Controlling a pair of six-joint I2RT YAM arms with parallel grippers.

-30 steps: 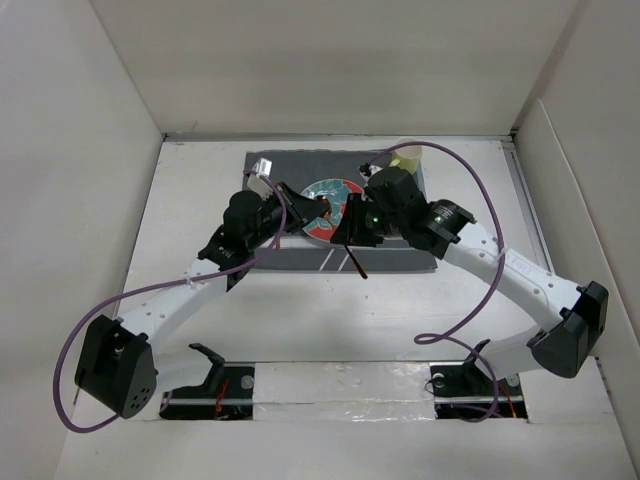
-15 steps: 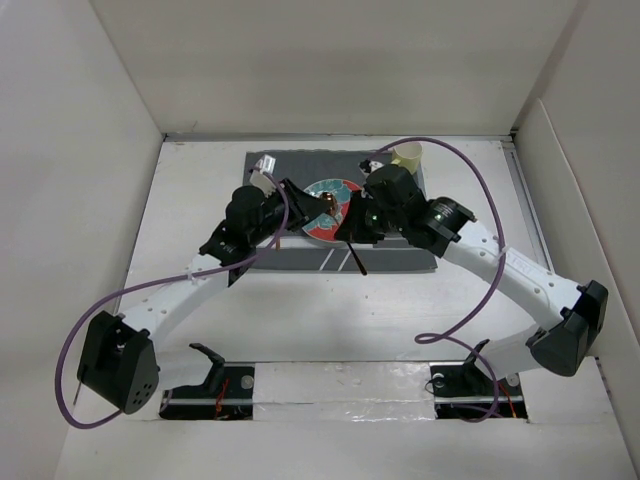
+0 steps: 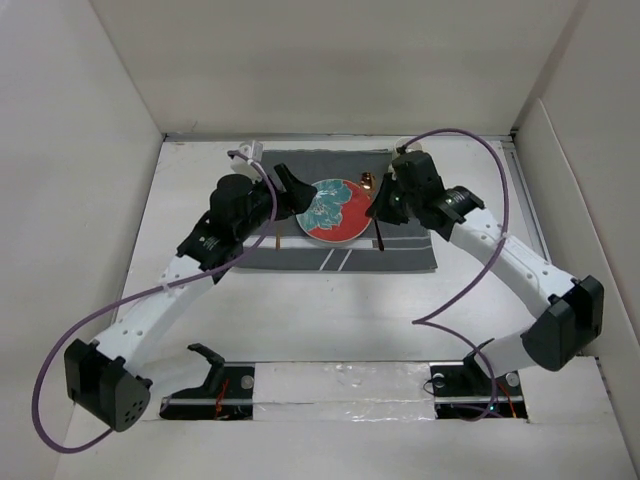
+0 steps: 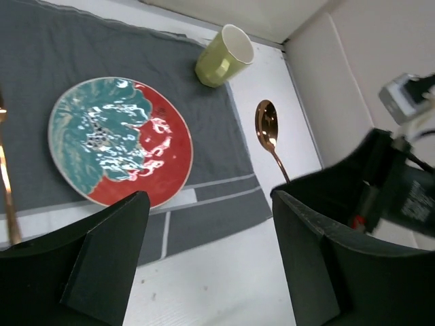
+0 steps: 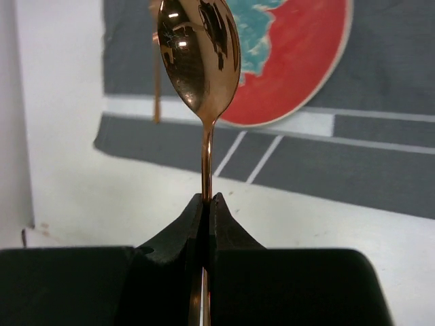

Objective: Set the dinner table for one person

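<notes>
A teal and red plate (image 3: 333,210) lies on the dark grey striped placemat (image 3: 400,255), which rests on the white dinner table (image 3: 300,310). My right gripper (image 3: 381,207) is shut on the thin handle of a copper spoon (image 5: 199,58), held above the mat just right of the plate (image 5: 292,61). To the left of the plate my left gripper (image 3: 290,195) hangs open with nothing between its fingers (image 4: 102,258). The left wrist view shows the plate (image 4: 119,139), the spoon (image 4: 267,129) and a green cup (image 4: 224,54) at the mat's far corner.
A copper fork (image 3: 277,235) lies on the mat left of the plate, also seen at the left wrist view's edge as a copper strip (image 4: 5,183). White walls close in the table on three sides. Purple cables loop off both arms.
The left gripper has opened and drawn back to the left. The right gripper has shut on the spoon and carried it from over the plate's front to the plate's right side.
</notes>
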